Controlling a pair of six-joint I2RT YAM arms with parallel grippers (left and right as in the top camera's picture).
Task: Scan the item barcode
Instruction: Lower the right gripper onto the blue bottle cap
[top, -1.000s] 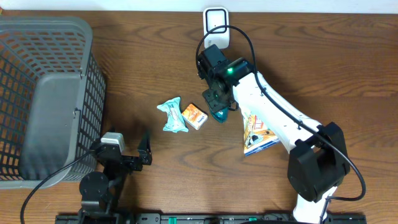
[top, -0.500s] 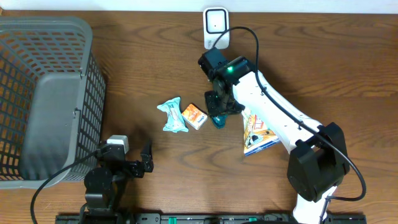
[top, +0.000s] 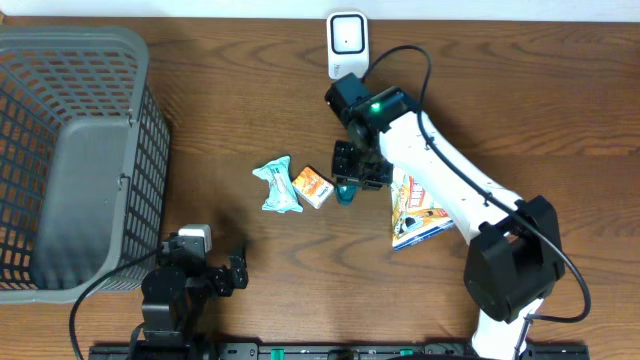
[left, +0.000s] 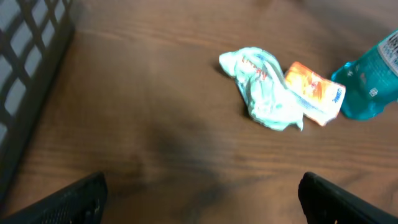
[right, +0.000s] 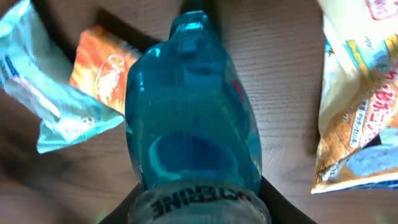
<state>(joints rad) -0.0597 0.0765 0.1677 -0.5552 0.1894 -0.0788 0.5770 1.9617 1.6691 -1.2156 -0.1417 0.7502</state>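
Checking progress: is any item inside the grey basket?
No, the grey plastic mesh basket shows only its own bare floor in the overhead view.

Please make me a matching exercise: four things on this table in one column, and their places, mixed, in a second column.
1. grey basket
2. white scanner
3. blue bottle
4. orange packet

A. between the fingers of the right gripper
B. at the far edge of the table
C. at the table's left side
D. beside the light-blue wrapper

Pairs: 1-C, 2-B, 3-A, 4-D

Upside-down letters "ERINE" ran along the label band of the teal bottle, print on the orange packet and snack bag was too blurred to read
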